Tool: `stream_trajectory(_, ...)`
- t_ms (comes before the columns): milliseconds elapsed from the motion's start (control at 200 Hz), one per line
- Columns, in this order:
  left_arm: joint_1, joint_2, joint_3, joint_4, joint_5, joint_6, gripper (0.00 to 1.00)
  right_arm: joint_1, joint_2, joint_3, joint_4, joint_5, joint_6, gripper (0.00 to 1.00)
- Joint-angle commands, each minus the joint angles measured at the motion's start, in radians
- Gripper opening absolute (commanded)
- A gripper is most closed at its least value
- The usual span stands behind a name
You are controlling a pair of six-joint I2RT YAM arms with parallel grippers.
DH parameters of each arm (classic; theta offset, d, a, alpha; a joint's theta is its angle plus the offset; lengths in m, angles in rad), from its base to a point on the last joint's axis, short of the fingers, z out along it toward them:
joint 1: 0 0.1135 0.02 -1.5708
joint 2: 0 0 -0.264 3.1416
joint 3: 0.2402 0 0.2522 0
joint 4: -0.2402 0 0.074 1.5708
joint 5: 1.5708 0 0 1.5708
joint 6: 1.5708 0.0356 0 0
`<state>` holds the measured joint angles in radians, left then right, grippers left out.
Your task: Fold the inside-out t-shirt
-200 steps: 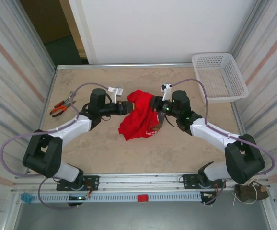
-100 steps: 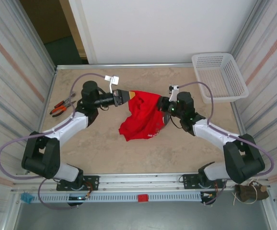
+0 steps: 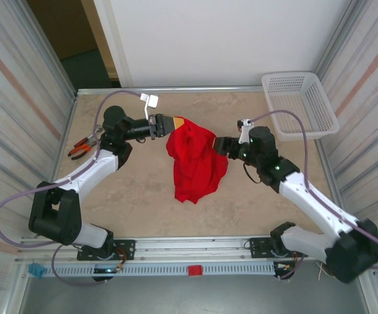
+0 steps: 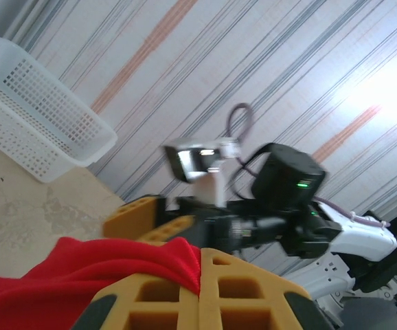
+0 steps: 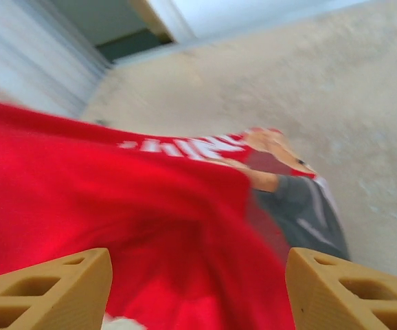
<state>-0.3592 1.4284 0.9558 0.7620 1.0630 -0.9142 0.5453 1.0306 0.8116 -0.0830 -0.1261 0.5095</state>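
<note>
T-shirt (image 3: 192, 160), bright red, hangs bunched from the left pincer (image 3: 169, 123), which is clenched on the cloth's top corner. In the left wrist view the two yellow fingers (image 4: 164, 295) are pressed together with a fold of red cloth nipped in the seam between them. From that grip the shirt falls away toward the right pincer (image 3: 219, 145) and down, its lower end resting on the table (image 3: 130, 196), nearer the arm bases than either pincer.

The right pincer is released. In its own wrist view its fingers (image 5: 54, 285) stand wide apart, and the red cloth lies ahead of them and between them, slightly blurred, with a strip of whitish lettering (image 5: 178, 143) showing on it. From above, this pincer sits just beside the shirt's right edge. Whether a fingertip touches the cloth cannot be told.

A white basket (image 3: 300, 101) stands beyond the right pincer, at the table's far right corner. Red-handled pliers (image 3: 83, 145) lie to the left of the left pincer, well apart from the shirt.
</note>
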Motion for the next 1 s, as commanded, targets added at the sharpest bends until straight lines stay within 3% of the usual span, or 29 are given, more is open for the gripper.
stream_trajectory(0, 0.01, -0.003, 0.043, 0.008, 0.038, 0.013, 0.0, 0.085, -0.029, 0.058, -0.08, 0.064, -0.078, 0.67)
stream_trajectory(190, 0.01, -0.003, 0.041, -0.001, 0.03, 0.018, 0.0, 0.182, 0.08, 0.177, -0.07, 0.082, -0.121, 0.66)
stream_trajectory(386, 0.009, -0.01, 0.043, -0.001, 0.024, 0.014, 0.0, 0.21, 0.192, 0.225, -0.034, 0.09, -0.127, 0.62)
stream_trajectory(476, 0.008, -0.013, 0.04, 0.004, 0.025, 0.008, 0.0, 0.203, 0.222, 0.233, -0.006, 0.117, -0.134, 0.52)
stream_trajectory(536, 0.008, -0.013, 0.03, 0.012, 0.023, 0.003, 0.0, 0.183, 0.235, 0.247, 0.0, 0.104, -0.132, 0.36)
stream_trajectory(561, 0.008, -0.013, 0.024, 0.019, 0.018, -0.001, 0.0, 0.172, 0.237, 0.254, 0.0, 0.093, -0.133, 0.24)
stream_trajectory(611, 0.009, -0.013, 0.007, 0.028, 0.0, -0.006, 0.0, 0.146, 0.232, 0.267, -0.008, 0.048, -0.132, 0.0)
stream_trajectory(721, 0.027, -0.036, -0.048, -0.048, -0.14, 0.029, 0.0, 0.088, 0.165, 0.263, -0.016, -0.097, -0.14, 0.0)
stream_trajectory(862, 0.076, -0.049, -0.09, -0.138, -0.296, 0.076, 0.0, -0.03, 0.095, 0.236, 0.021, -0.469, -0.134, 0.0)
stream_trajectory(992, 0.091, -0.027, -0.064, -0.189, -0.293, 0.105, 0.41, -0.105, 0.105, 0.207, 0.102, -0.664, -0.086, 0.0)
